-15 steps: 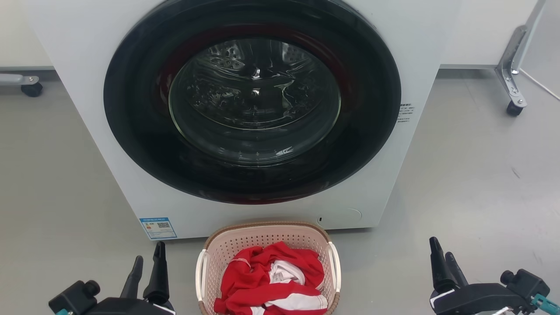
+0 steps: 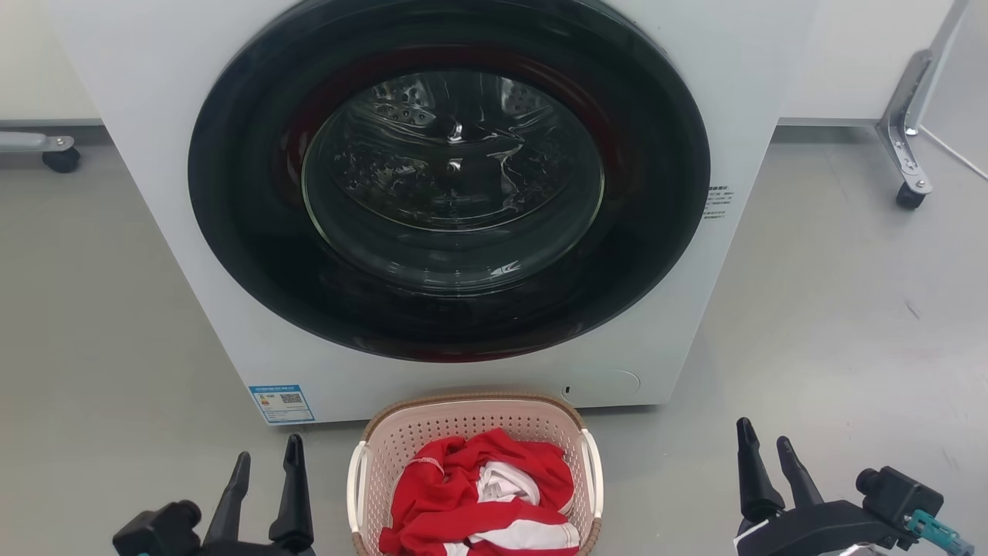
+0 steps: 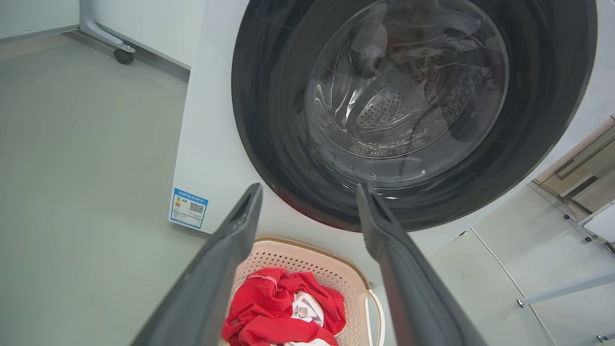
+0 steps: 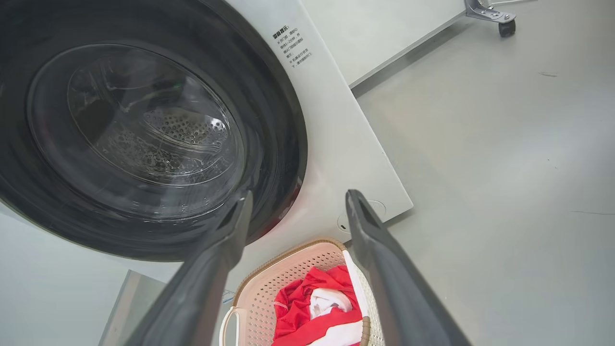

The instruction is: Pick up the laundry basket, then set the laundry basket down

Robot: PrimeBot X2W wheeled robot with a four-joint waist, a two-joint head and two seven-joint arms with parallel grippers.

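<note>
In the head view the left hand (image 2: 268, 448) sits at 7 o'clock. Its two dark fingers are apart, hold nothing and point toward 12. It stands near the left white handle (image 2: 355, 483) of the laundry basket (image 2: 471, 400) without touching it, which I judge to be a ready stance for taking that side.

The basket rests on the grey floor (image 2: 849, 309) at 6 o'clock, close against the front of the washer (image 2: 741, 93). It was likely put there for loading through the round glass door (image 2: 451, 177). Red and white clothes (image 2: 478, 494) lie in it, so the load is soft and probably light, though it could shift if the basket tips.

At 5 o'clock the right hand (image 2: 764, 432) also has its fingers spread and empty. It is farther from the right white handle (image 2: 594, 483) than its partner is from its own. One handle per side suggests a level two-handed lift. Neither is gripped, so the pickup has not begun.
</note>
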